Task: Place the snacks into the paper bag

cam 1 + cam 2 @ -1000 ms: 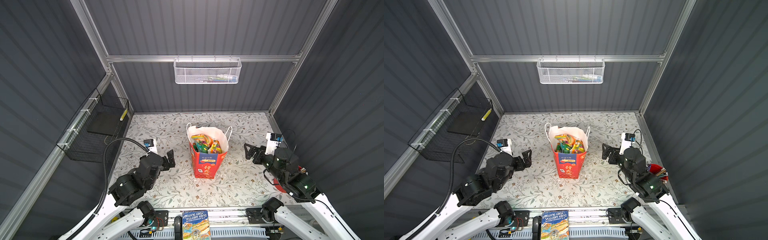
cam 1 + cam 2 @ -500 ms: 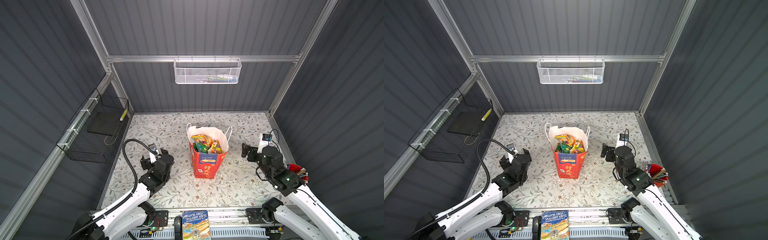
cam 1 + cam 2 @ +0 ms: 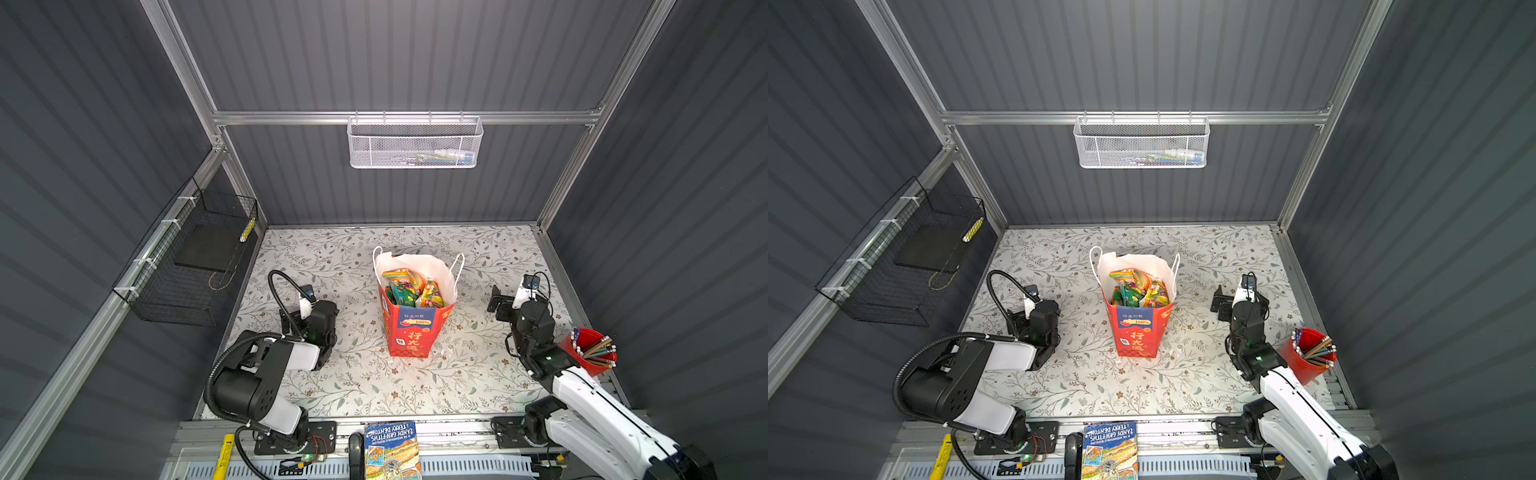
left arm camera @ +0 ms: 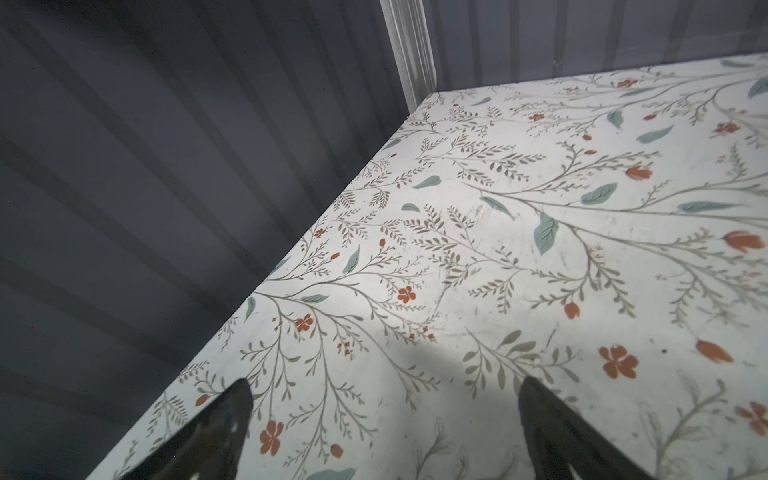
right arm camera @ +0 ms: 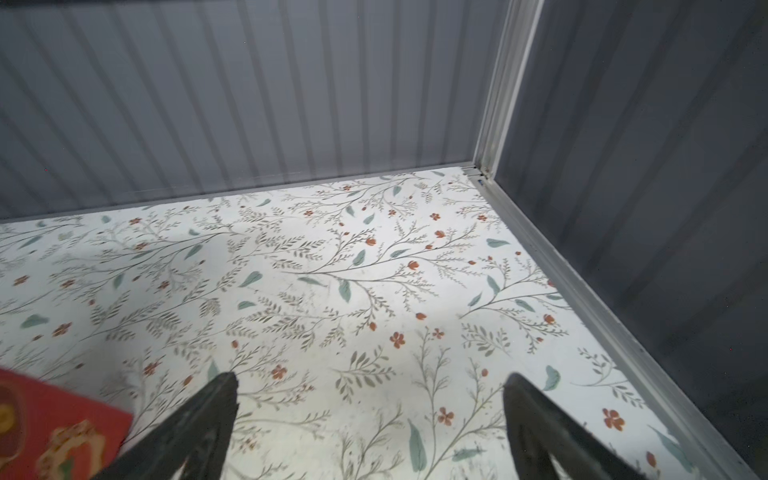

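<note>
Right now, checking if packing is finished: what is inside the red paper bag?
Inside the paper bag lie the snacks: crinkly packets, orange, green, yellow and multicolour, against the white lining. Packets beneath the top layer and the bag's bottom are covered.

Book (image 3: 392, 451) half out of frame; lower snacks (image 3: 411, 291) out of sight inside paper bag (image 3: 409, 336).

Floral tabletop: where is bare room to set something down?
Bare: the tabletop strip between paper bag and back wall, and the front strip near the book. Crowded: both sides of the bag, where the left gripper and right gripper stand open.
</note>
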`<state>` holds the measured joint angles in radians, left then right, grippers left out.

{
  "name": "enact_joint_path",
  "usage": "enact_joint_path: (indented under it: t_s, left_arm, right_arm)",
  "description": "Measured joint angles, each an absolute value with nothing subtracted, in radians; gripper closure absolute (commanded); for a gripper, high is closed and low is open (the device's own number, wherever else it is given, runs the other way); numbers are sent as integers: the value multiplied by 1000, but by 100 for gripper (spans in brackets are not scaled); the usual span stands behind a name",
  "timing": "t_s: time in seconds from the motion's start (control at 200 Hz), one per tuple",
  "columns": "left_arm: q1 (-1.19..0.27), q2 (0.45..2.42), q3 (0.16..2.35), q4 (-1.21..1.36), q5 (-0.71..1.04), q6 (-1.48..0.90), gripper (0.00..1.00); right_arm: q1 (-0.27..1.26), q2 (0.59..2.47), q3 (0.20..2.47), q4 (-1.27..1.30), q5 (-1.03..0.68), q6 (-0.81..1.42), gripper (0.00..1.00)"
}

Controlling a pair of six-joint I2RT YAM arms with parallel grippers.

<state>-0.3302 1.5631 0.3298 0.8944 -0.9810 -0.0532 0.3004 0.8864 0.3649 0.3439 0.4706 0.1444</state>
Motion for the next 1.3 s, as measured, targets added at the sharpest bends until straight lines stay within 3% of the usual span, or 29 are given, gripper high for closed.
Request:
enact_joint_path:
  t_s: [0.17,0.415,0.69,0.951,1.106,1.301]
  left_arm:
    - [-331,1753,307,1221,-968,52,0]
    - [-297,1711,353,1198,-834,72,0]
    - [-157,1713,390,1073,-580,30,0]
    - [-142,1715,425,1000,-496,7,0]
    - [-142,1715,426,987,-487,4,0]
    - [-142,1715,426,981,-484,3,0]
  right_arm:
    - [266,1061,364,511,518,118,1]
    - [219,1177,282,793,558,56,1]
    - [160,1266,371,854,492,44,1]
    - [159,1591,339,1222,413,20,1]
    - [146,1624,364,1216,331,-1,1]
    - [138,1621,575,1030,226,-24,1]
